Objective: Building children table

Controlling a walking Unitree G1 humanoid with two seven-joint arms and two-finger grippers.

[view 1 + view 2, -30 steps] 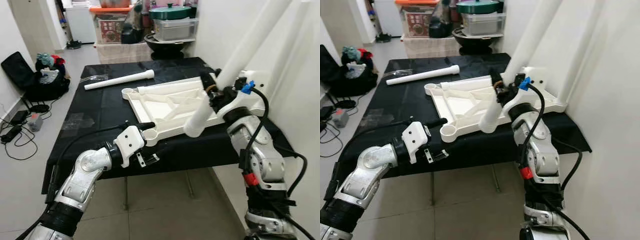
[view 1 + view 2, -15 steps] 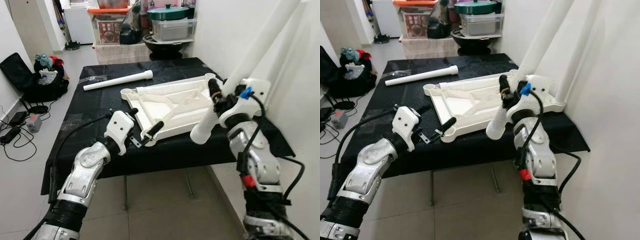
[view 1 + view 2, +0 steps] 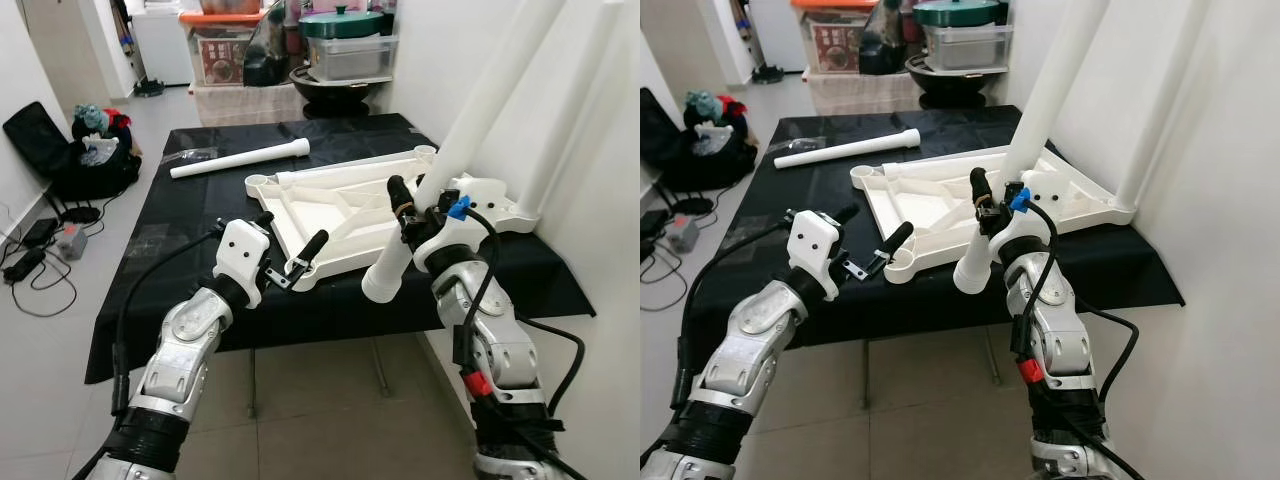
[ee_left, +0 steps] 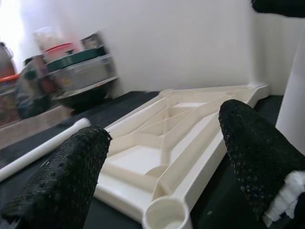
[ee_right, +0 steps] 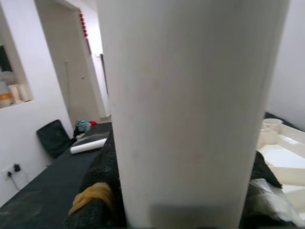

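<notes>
The white table top [image 3: 340,205] lies upside down on the black-covered table [image 3: 190,230]. My left gripper [image 3: 290,235] is open just above the top's near-left corner socket [image 4: 164,217], with its fingers [image 4: 257,157] either side of that corner. My right gripper [image 3: 415,205] is shut on a long white leg [image 3: 470,110], held tilted over the top's near edge, lower end [image 3: 380,285] past the table's front. This leg [image 5: 186,109] is close up in the right wrist view. A second leg [image 3: 565,110] stands at the top's near right corner. A third leg [image 3: 240,158] lies at the table's back left.
A white wall [image 3: 600,230] runs close along the table's right side. Storage boxes and a green-lidded pot [image 3: 340,25] stand behind the table. A black bag [image 3: 70,160] and cables [image 3: 30,265] lie on the floor to the left.
My left gripper rose slightly and moved across to the top's near-left corner. My right arm shifted left, bringing the leg's lower end nearer that corner.
</notes>
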